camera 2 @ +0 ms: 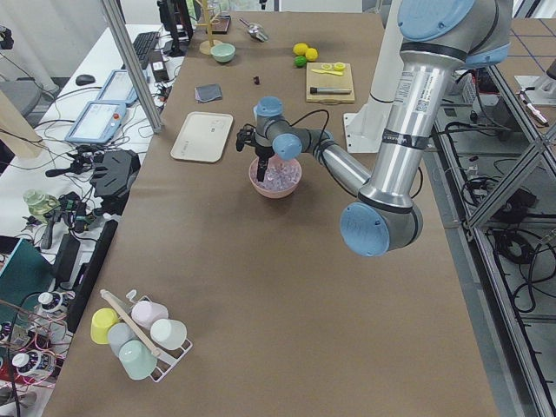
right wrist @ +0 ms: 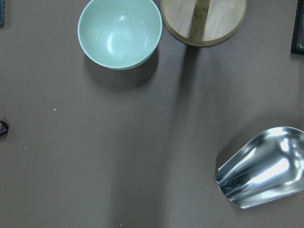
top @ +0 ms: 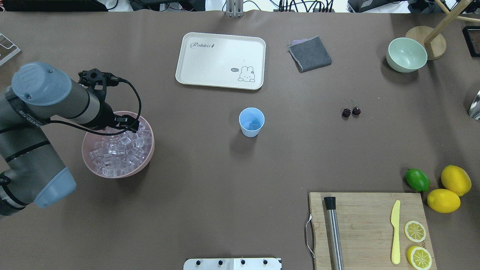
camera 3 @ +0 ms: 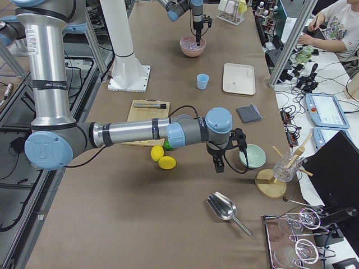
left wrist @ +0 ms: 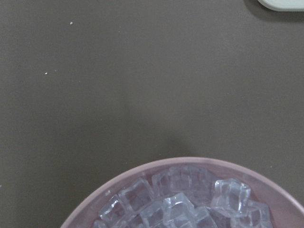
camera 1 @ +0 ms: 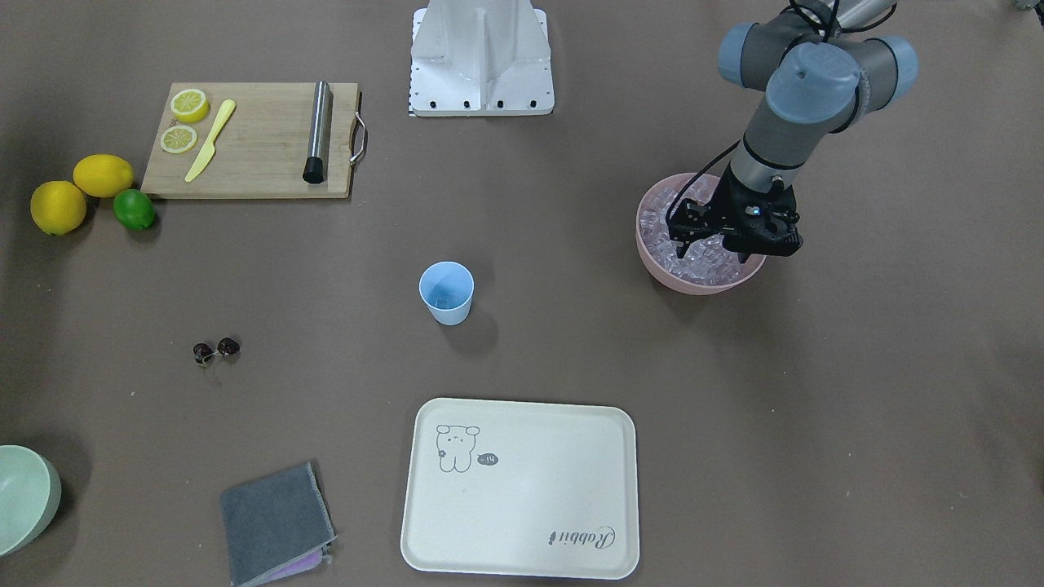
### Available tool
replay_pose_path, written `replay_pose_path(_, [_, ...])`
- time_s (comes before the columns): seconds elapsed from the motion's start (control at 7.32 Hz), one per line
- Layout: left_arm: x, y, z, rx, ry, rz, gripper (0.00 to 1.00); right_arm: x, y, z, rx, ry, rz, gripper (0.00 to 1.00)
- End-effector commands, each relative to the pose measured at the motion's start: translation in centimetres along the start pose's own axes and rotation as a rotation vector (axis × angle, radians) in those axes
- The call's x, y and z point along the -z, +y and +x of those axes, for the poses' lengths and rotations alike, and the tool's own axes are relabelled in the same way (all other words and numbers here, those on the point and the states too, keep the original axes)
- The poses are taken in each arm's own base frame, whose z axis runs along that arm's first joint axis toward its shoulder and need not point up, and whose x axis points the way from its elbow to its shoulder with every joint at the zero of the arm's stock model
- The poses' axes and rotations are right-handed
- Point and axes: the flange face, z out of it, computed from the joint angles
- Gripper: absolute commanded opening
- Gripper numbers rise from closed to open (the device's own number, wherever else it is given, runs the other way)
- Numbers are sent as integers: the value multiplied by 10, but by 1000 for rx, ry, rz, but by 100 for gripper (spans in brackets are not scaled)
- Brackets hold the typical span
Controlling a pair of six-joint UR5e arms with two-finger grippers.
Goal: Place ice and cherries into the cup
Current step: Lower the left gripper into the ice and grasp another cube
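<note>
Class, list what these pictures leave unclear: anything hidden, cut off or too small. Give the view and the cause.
1. Left gripper: its fingertips are above the ice in the front view and covered by the arm overhead, so any grasp is unknown.
2. Cup: contents too faint overhead.
3. Right gripper: out of frame in the front and overhead views.
4. Cherries: cut off by the right wrist view's left edge.

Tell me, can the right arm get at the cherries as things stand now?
Probably yes. The cherries lie in the open, nothing over or close around them, and the right arm's fingers hang nearby, beside the green bowl.
</note>
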Motion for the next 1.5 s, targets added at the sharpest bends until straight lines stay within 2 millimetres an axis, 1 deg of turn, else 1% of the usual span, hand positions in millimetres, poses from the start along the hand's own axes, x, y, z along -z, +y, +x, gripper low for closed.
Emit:
replay_pose_path(0.0, [-5, 2, 2, -3, -3, -9, 92, 0, 1, 1, 0, 0, -1, 100])
replay_pose_path(0.14, [-7, 5, -1, -3, -8, -13, 90, 1, 0, -1, 2, 0, 2, 100])
replay_pose_path(0.27, [-7, 5, -1, -2, -8, -14, 85, 1, 2, -1, 1, 0, 1, 100])
replay_pose_path(0.41, [-7, 6, -1, -3, -7, -15, 85, 1, 2, -1, 2, 0, 2, 100])
replay_pose_path(0.55, [-13, 11, 3, -11, -8, -28, 85, 2, 1, -2, 3, 0, 3, 100])
replay_pose_path(0.82, [-13, 15, 7, -10, -5, -30, 83, -1, 3, 0, -1, 1, -2, 100])
replay_pose_path(1.09, [-13, 15, 6, -13, -6, -30, 62, -1, 5, 0, -2, 1, -3, 100])
replay_pose_path(1.37, [-8, 15, 10, -15, 2, -25, 46, 0, 5, 1, -3, 2, -2, 100])
